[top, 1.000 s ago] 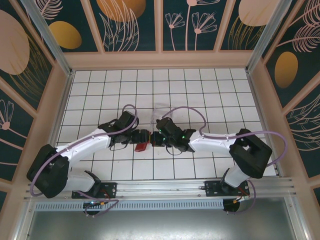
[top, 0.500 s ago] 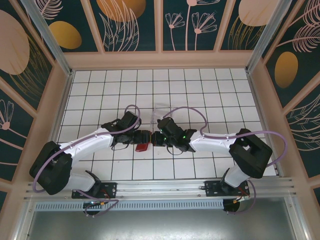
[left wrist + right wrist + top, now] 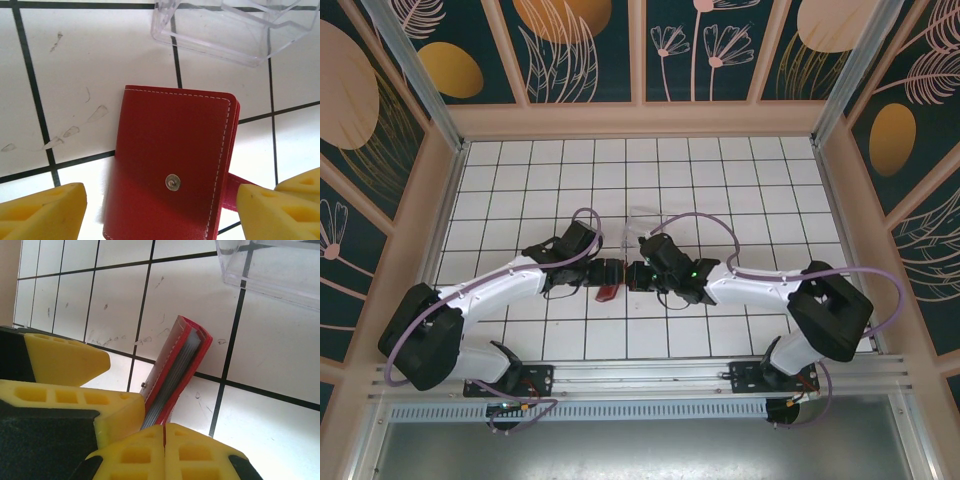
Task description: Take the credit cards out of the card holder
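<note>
The card holder [image 3: 170,155] is folded and tilted up off the table [image 3: 95,70], near the clear box [image 3: 225,30]. The right pincer [image 3: 164,432] is clamped, apparently on its thin red strap, though the contact is hidden. The left pincer [image 3: 161,196] gapes wide around it. So thin a pinch may slip when the left closes.

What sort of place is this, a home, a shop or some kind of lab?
Probably a robot test cell: left arm and right arm bolted to an aluminium rail, a white gridded tabletop, and patterned wall panels boxing it in.
</note>
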{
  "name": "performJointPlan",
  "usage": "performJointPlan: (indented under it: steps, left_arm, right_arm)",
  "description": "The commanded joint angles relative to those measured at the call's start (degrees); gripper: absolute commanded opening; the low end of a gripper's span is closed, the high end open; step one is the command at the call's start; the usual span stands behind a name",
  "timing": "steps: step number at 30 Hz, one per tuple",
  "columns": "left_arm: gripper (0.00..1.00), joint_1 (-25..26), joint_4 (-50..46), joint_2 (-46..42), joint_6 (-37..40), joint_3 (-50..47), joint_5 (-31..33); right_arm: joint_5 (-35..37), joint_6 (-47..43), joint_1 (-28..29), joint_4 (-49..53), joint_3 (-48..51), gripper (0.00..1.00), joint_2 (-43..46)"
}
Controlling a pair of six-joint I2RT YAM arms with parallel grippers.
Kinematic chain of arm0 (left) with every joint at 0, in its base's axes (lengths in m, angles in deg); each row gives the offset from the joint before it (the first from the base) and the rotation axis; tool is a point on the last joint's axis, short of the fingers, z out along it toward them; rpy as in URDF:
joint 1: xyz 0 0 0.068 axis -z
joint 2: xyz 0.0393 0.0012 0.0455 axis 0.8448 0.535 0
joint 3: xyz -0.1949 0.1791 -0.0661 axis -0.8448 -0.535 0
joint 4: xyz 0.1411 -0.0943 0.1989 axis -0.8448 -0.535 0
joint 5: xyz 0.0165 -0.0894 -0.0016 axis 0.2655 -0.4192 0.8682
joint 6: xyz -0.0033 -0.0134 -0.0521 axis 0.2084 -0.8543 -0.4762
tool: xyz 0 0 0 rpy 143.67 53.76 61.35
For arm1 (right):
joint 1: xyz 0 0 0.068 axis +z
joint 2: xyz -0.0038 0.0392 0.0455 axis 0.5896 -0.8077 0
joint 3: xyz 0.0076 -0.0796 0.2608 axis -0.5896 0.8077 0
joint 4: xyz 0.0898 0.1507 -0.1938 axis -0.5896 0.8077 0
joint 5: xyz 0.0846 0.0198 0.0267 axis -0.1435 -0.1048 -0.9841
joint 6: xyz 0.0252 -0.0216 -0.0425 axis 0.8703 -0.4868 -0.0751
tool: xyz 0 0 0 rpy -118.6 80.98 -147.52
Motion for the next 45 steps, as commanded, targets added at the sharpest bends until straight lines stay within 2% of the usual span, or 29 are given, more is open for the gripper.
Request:
performJointPlan:
  steps: [1,8,13,22,31,38,45]
  left_arm:
    - [0.77,0.74,0.97,-0.2,2.48,1.03,-3.7]
    - [0.7,0.74,0.52,0.21,3.35,1.04,-3.02]
    - [0.74,0.69,1.18,-0.28,4.25,0.63,-5.17]
    - [0.63,0.62,-1.03,0.16,4.08,1.99,0.3]
    - [0.65,0.59,-2.38,0.28,4.43,3.51,2.48]
    - [0.55,0.61,-3.42,1.85,4.6,3.7,3.89]
    - [0.58,0.65,-3.46,2.19,5.43,4.37,3.59]
  right_arm:
    - [1.26,-0.63,-0.55,-4.72,-0.31,0.0,2.23]
    - [1.87,-1.12,-0.87,-3.86,-0.28,0.0,2.9]
    - [1.87,-1.11,-1.05,-3.87,-0.18,0.0,2.94]
    - [2.67,-1.0,-1.38,-1.85,-0.08,0.0,2.38]
    - [3.63,-1.46,-1.49,2.31,0.82,0.0,0.73]
    - [4.16,-1.79,-1.79,4.05,1.73,0.0,1.09]
    - [3.66,-1.87,-2.66,3.73,2.63,0.0,1.28]
